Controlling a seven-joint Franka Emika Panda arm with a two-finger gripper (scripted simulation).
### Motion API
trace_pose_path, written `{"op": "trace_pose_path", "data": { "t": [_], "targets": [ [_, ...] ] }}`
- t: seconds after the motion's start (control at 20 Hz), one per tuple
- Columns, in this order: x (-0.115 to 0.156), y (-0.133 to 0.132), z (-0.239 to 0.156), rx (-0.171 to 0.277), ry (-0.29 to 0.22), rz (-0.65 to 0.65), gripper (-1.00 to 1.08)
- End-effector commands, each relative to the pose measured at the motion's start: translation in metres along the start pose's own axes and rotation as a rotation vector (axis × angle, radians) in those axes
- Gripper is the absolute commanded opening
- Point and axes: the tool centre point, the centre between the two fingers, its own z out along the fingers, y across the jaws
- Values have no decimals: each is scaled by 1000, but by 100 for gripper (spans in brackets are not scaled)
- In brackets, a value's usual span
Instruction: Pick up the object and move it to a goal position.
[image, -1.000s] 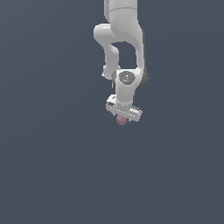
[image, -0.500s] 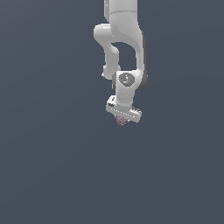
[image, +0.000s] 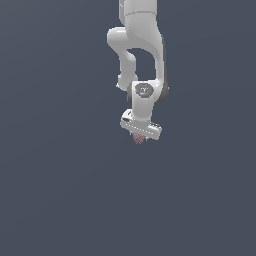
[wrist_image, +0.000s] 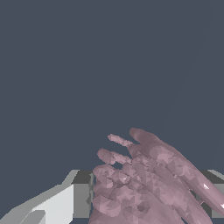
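The white arm (image: 141, 45) reached down from the top of the exterior view, its gripper (image: 139, 135) pointing downward over the plain dark grey floor (image: 60, 190). The pink lump (image: 138, 138) peeked out just beneath the gripper, mostly hidden there. In the wrist view its bumpy lobes (wrist_image: 148, 179) filled the gap between the fingers (wrist_image: 57, 205), which seemed to be clamped against it, though the contact itself was hard to make out.

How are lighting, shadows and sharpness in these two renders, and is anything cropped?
Exterior view: flat, even light, no cast shadows or glare; the pink object is tiny under the end effector. Wrist view: sharp, faceted polygons on the object, which is cropped at the frame edge along with the fingers.
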Motion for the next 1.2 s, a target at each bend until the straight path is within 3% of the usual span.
{"op": "trace_pose_path", "data": {
  "t": [0.0, 0.35, 1.15],
  "targets": [
    [6, 1, -4, 9, 12, -4, -100],
    [37, 5, -26, 62, 82, -33, -100],
    [128, 21, -110, 242, 307, -129, -100]
  ]
}}
